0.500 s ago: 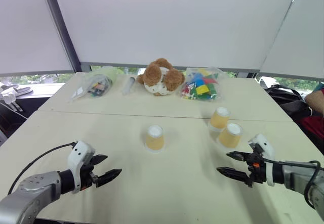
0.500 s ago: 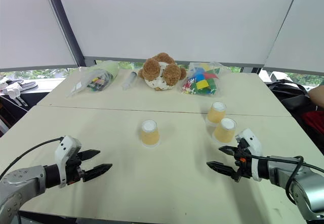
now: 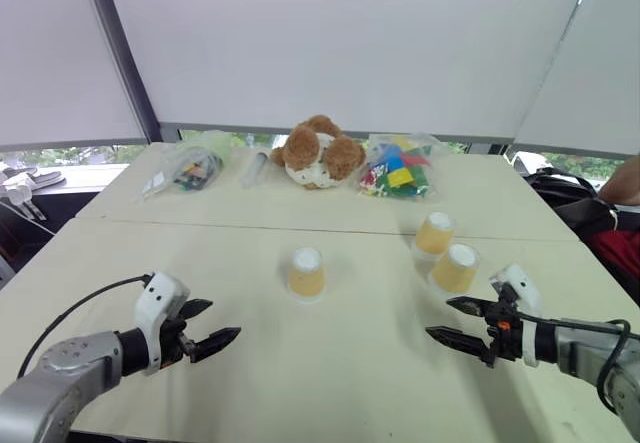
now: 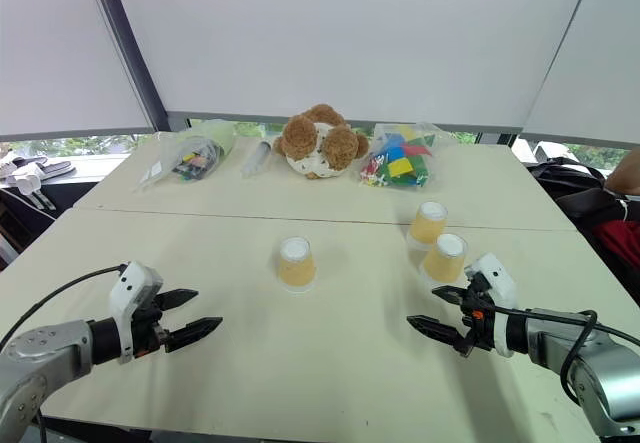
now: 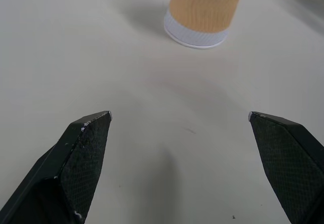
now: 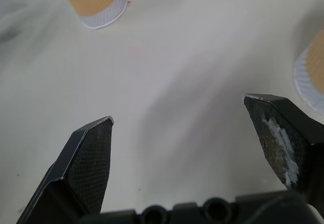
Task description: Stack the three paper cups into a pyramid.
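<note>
Three yellow-orange paper cups stand upside down on the cream table. One cup is alone in the middle. The other two, a farther cup and a nearer cup, sit close together on the right. My left gripper hovers open above the table, short of and left of the middle cup. My right gripper is open too, just in front of the nearer right cup; the middle cup lies ahead of it. Neither holds anything.
Along the far table edge lie a brown-and-white plush toy, a bag of coloured blocks, a clear tube and another plastic bag. A person's arm and a dark bag are past the right edge.
Cups and both grippers stay where they were. The person's arm at the right edge has shifted a little.
</note>
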### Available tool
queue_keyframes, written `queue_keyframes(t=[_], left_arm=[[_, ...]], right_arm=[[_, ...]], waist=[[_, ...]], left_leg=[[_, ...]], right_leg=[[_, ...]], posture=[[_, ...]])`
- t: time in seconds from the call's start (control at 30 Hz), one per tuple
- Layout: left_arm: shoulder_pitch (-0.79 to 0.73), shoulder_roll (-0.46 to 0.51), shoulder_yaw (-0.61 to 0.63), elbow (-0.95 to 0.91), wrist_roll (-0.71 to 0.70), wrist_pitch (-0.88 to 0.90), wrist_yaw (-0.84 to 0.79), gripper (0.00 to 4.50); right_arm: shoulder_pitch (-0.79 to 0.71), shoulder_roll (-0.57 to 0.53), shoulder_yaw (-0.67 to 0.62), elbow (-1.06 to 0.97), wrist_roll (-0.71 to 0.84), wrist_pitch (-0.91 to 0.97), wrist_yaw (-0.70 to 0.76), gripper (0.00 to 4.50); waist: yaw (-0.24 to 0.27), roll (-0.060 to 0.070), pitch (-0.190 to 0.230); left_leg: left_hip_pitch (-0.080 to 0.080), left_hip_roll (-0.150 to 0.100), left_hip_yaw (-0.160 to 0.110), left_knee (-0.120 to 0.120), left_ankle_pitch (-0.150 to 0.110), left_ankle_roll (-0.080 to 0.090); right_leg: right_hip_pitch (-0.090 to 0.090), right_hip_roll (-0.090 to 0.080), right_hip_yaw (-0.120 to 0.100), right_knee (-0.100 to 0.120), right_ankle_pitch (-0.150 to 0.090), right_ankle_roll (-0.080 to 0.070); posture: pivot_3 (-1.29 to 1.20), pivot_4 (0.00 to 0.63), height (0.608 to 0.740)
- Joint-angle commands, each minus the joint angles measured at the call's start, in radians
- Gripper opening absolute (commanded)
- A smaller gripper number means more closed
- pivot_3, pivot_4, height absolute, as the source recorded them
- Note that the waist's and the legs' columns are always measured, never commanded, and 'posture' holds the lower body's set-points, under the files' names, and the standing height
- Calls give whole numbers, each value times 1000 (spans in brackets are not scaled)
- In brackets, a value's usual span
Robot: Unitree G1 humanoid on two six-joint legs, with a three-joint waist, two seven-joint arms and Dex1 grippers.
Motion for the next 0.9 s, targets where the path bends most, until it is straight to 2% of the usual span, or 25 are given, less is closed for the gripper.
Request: queue_keyframes(t=[0.03, 0.13, 0.23, 0.4, 0.6, 0.9], left_arm=[[-77, 40, 15, 25, -3, -17, -38, 4481], [-200, 83, 12, 90, -45, 2, -116, 4481], [-339, 130, -68, 127, -49, 31, -204, 4481], [-503, 156, -166, 118, -89, 101, -316, 4481], [-541, 138, -210, 41, -122, 149, -324, 4481], [-434, 154, -199, -78, -128, 174, -281, 4481]], right_arm=[[-11, 67, -84, 3, 9, -30, -92, 4500], [60, 111, -161, -47, 30, -23, -133, 4500], [151, 108, -234, -102, 36, -8, -151, 4500], [180, 129, -293, -117, 23, -40, -205, 4500], [77, 166, -232, -35, -52, -133, -271, 4500], [-113, 173, -107, 162, -105, -222, -236, 4500]], waist=[[0, 0, 0], [7, 0, 0], [8, 0, 0], [-9, 0, 0], [-28, 0, 0], [-26, 1, 0]], left_leg=[[0, 0, 0, 0, 0, 0], [0, 0, 0, 0, 0, 0], [-1, -1, 0, 0, 0, 0], [0, -1, 1, 0, 0, 0], [0, -1, -2, 0, 1, -1], [0, -1, -2, 0, 1, -1]], right_leg=[[0, 0, 0, 0, 0, 0], [0, 0, 0, 0, 0, 0], [0, 0, -1, 0, 0, 0], [0, 0, 0, 1, 2, 3], [0, 2, 0, 2, 2, 4], [0, 2, 1, 2, 2, 4]], posture=[[0, 150, 740], [0, 150, 740], [0, 150, 740], [0, 150, 740], [0, 150, 740], [0, 150, 740]])
